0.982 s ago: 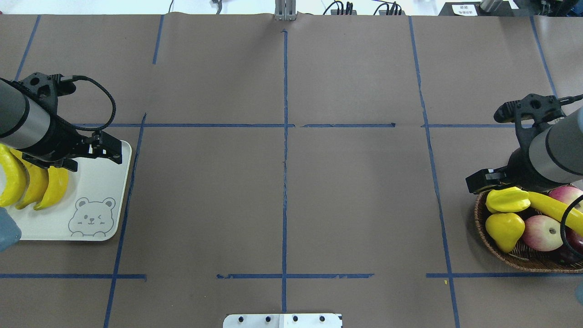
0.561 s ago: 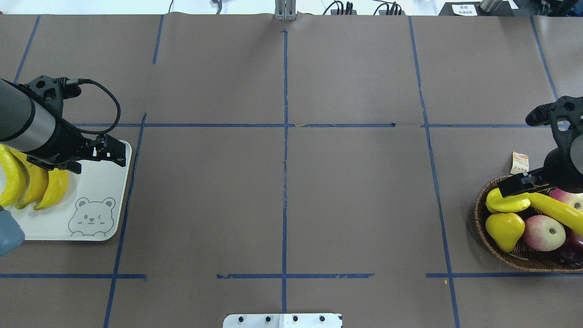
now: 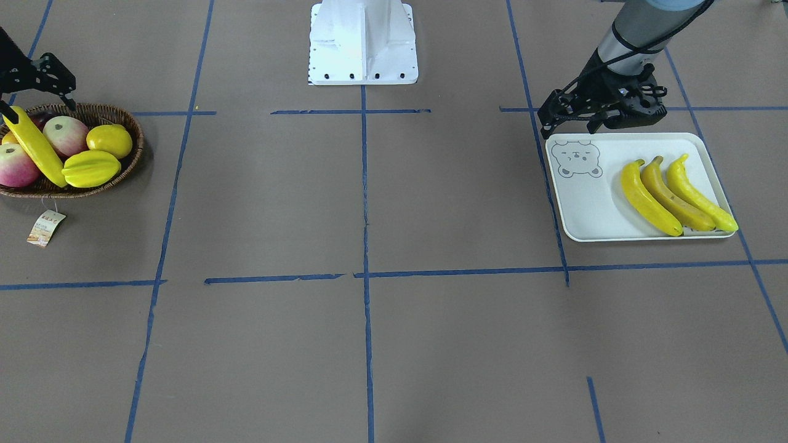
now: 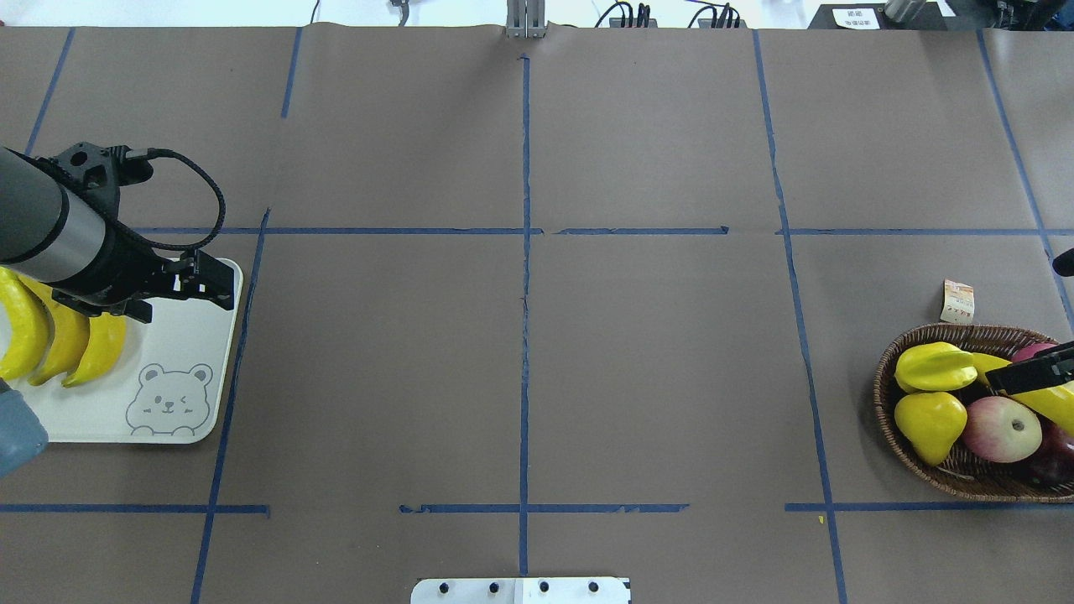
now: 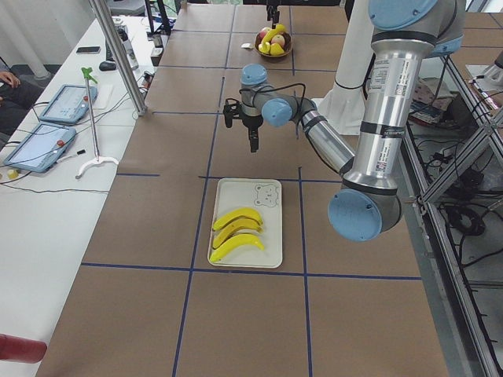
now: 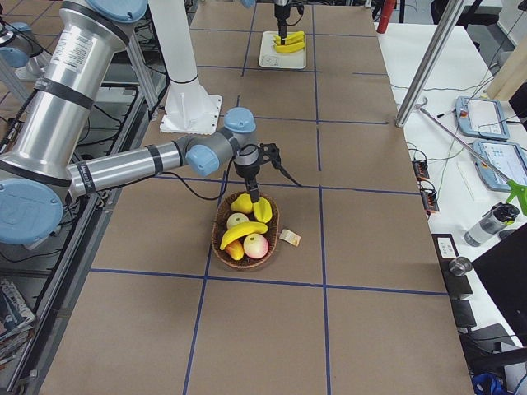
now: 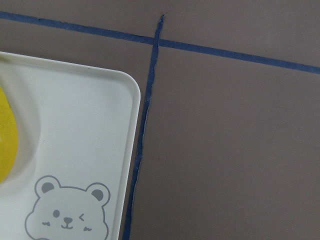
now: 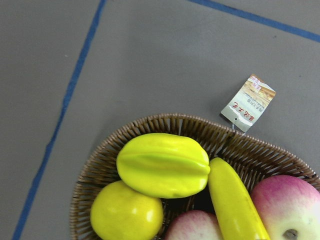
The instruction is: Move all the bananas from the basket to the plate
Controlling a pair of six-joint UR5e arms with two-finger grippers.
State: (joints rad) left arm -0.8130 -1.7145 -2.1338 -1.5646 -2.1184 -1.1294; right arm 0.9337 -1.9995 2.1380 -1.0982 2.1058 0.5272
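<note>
Three yellow bananas (image 3: 668, 194) lie side by side on the pale plate (image 3: 585, 209) with the bear drawing. The overhead view shows these bananas (image 4: 59, 340) on the plate (image 4: 176, 335) at the far left. My left gripper (image 4: 220, 285) hovers open and empty over the plate's corner by the bear. One more banana (image 3: 37, 151) lies slanted in the wicker basket (image 3: 132, 160). My right gripper (image 4: 1028, 375) hangs right over this banana (image 4: 1053, 401), mostly cut off at the frame edge. It looks open and holds nothing.
The basket (image 4: 881, 394) also holds a starfruit (image 4: 933, 367), a lemon (image 4: 927, 419) and apples (image 4: 1003, 428). Its paper tag (image 4: 958, 300) lies on the table beside it. The robot base (image 3: 363, 40) stands at the middle of the table's edge. Blue tape lines cross the brown table.
My right gripper has swung right across the basket's far rim to above the banana, uncovering the tag. The left gripper shifted only slightly over the plate corner.
</note>
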